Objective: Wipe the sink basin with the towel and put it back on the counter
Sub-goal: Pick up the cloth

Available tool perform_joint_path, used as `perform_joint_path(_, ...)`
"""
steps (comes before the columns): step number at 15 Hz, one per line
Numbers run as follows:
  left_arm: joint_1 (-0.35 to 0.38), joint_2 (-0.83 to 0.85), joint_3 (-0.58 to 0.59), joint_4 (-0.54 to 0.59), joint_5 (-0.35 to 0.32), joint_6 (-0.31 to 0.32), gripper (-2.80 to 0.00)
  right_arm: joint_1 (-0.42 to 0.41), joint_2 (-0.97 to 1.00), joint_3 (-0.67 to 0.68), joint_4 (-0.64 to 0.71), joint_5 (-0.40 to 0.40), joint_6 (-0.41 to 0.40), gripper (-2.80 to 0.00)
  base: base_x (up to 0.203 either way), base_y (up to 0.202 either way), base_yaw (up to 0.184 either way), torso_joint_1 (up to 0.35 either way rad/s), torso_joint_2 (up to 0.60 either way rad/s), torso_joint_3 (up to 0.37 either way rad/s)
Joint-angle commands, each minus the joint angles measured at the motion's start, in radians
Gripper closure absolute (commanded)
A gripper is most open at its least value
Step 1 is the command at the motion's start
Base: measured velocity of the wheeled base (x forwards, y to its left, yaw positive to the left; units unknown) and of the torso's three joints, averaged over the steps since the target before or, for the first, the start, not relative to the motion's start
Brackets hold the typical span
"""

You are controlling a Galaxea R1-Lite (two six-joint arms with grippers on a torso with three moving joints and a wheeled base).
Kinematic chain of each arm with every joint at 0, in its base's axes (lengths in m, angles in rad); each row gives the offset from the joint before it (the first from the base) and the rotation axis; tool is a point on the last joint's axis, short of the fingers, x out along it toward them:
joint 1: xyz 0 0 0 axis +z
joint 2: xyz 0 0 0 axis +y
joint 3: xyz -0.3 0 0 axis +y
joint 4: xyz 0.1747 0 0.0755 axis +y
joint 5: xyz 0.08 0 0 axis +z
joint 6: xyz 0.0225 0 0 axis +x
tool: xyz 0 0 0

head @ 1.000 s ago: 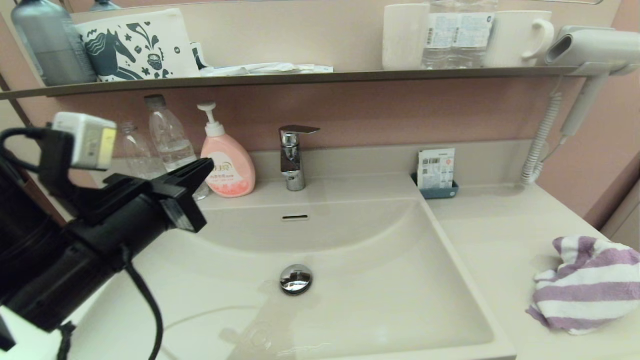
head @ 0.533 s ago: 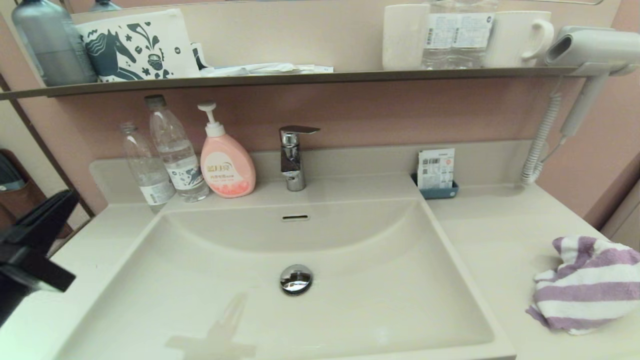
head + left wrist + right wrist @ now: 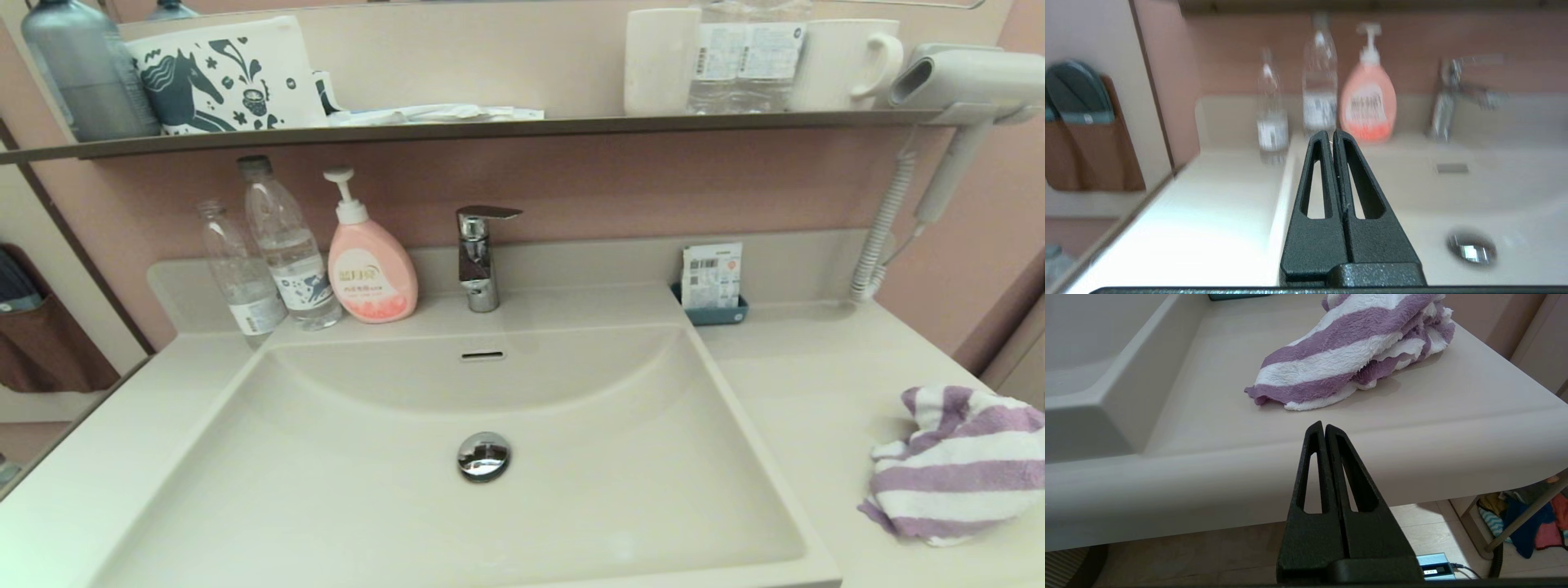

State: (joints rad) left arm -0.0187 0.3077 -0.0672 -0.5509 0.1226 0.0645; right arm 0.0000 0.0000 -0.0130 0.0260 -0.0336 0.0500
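Note:
The purple and white striped towel (image 3: 959, 465) lies crumpled on the counter (image 3: 816, 392) to the right of the sink basin (image 3: 457, 498). The basin is bare, with its chrome drain plug (image 3: 483, 455) and overflow slot (image 3: 482, 355) showing. Neither gripper shows in the head view. My left gripper (image 3: 1330, 132) is shut on nothing, drawn back and pointing toward the basin's left rim. My right gripper (image 3: 1322, 425) is shut and empty, in front of and below the counter's front edge, with the towel (image 3: 1355, 355) lying beyond its tips.
Two clear bottles (image 3: 273, 245) and a pink soap dispenser (image 3: 369, 265) stand at the back left beside the chrome faucet (image 3: 478, 257). A small blue tray with packets (image 3: 713, 286) sits at the back right. A hair dryer (image 3: 963, 82) hangs by the shelf (image 3: 490, 126).
My left arm has drawn back from over the basin's left side and dropped out of the head view. The towel has not moved.

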Motion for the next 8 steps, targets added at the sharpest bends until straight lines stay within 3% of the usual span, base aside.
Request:
perform_joint_path(1,0.013,-0.245,-0.006,0.255,-0.034,-0.001,0.00,0.000,0.000,0.001,0.000,0.000,0.001,0.00,0.000,0.000,0.000,0.000,0.00,0.000)
perform_joint_path(3,0.018,-0.308,0.016,0.379,-0.079,-0.009,0.00,0.000,0.000,0.000,0.000,0.000,0.001,0.00,0.000,0.000,0.000,0.000,0.00,0.000)
perform_joint_path(6,0.019,-0.306,0.067,0.378,-0.149,-0.025,0.00,0.000,0.000,0.000,0.000,0.000,0.001,0.00,0.000,0.000,0.000,0.000,0.00,0.000)
perform_joint_path(8,0.018,-0.306,0.067,0.414,-0.152,-0.050,0.00,0.000,0.000,0.001,0.000,0.000,0.001,0.00,0.000,0.000,0.000,0.000,0.00,0.000)
